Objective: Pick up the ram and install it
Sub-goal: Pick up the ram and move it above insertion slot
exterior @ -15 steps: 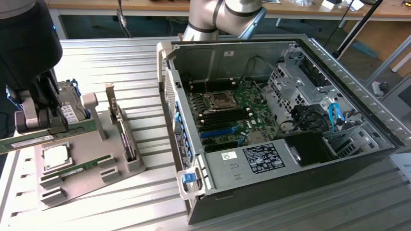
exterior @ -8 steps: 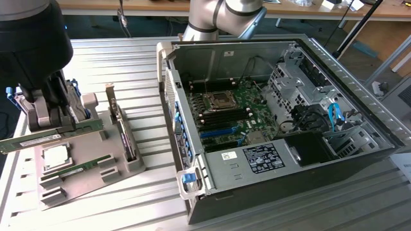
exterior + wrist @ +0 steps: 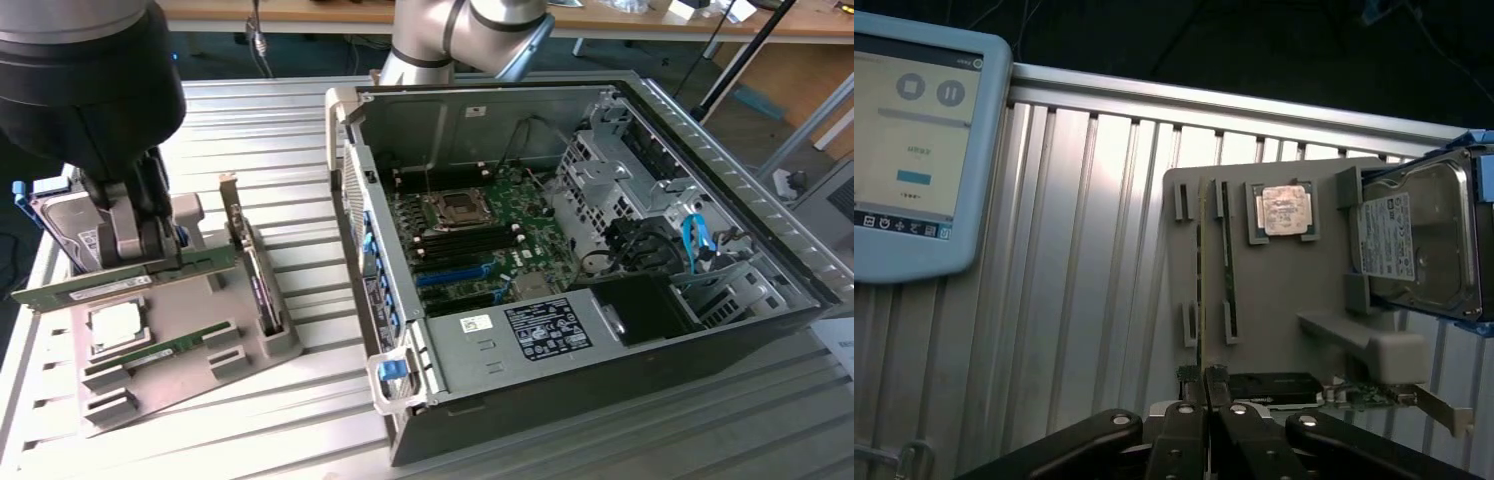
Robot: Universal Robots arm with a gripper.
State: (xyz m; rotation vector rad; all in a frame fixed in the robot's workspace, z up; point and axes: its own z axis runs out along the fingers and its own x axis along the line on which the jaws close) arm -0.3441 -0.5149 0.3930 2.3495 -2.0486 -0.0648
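The ram (image 3: 74, 291) (image 3: 1201, 280) is a long, thin green board with a pale label on its face; in the wrist view it appears edge-on as a narrow strip. The gripper (image 3: 140, 262) (image 3: 1204, 385) has its fingers closed tight on the stick near mid-length and holds it over the grey holder tray (image 3: 174, 385) (image 3: 1294, 290), one end reaching past the tray's edge.

The tray also carries a second ram stick (image 3: 174, 350) (image 3: 1227, 260) seated in its slots, a square silver processor (image 3: 118, 325) (image 3: 1284, 210), an upright expansion card (image 3: 254, 275) and a hard drive (image 3: 60, 225) (image 3: 1414, 245).

On the exterior view's right, the open computer case (image 3: 721, 150) contains the motherboard (image 3: 507, 215), with its dark memory slots (image 3: 461, 243).

The held ram stands on its long edge. Its long axis is roughly level and parallel to the second stick, running from the exterior view's lower left up towards the right.
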